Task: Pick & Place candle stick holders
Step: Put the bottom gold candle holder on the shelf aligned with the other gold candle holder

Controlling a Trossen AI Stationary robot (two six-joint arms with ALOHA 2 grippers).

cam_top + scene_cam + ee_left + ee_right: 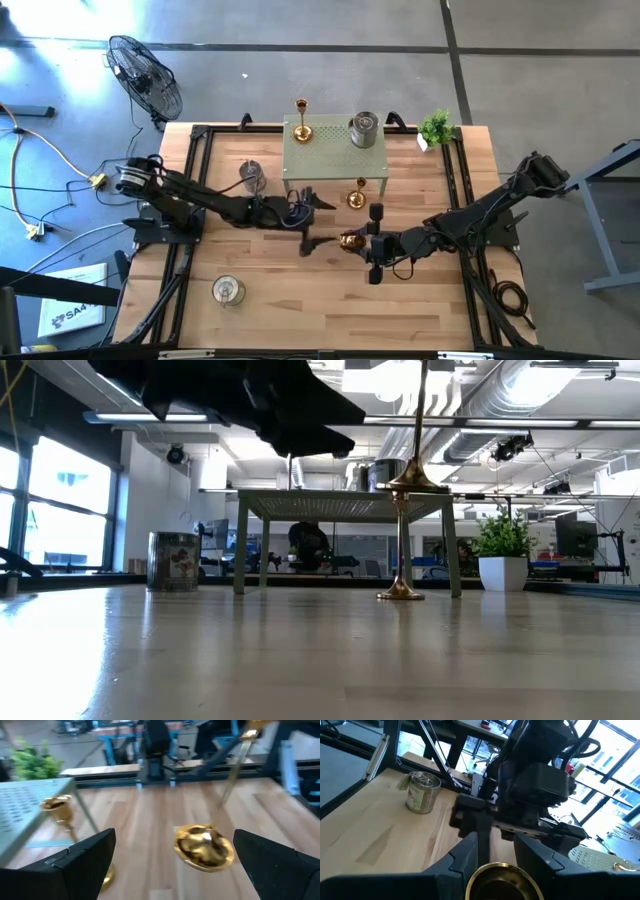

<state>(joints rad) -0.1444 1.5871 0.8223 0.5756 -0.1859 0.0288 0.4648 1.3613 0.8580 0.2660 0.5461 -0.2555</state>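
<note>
Right hand (362, 243) at centre of the high view, fingers clamped on a gold candle stick holder (349, 241), held roughly upright above the wooden surface (300, 310); round base (204, 847) hanging down, stem rising to the right hand. Left hand just left of that base, fingers (80, 865) spread wide, gripping nothing, apart from the holder.

Second gold holder (356, 196) upright on the surface just above centre, at the front edge of the small green stand (335, 150). Third gold holder (301, 122) upright on the stand, upper left of its top. Silver-grey jar holder (365, 130) on the stand's right part. Another jar holder (250, 176) on the surface left of the stand; a third (228, 291) at lower left. Potted plant (436, 127) at upper right.
</note>
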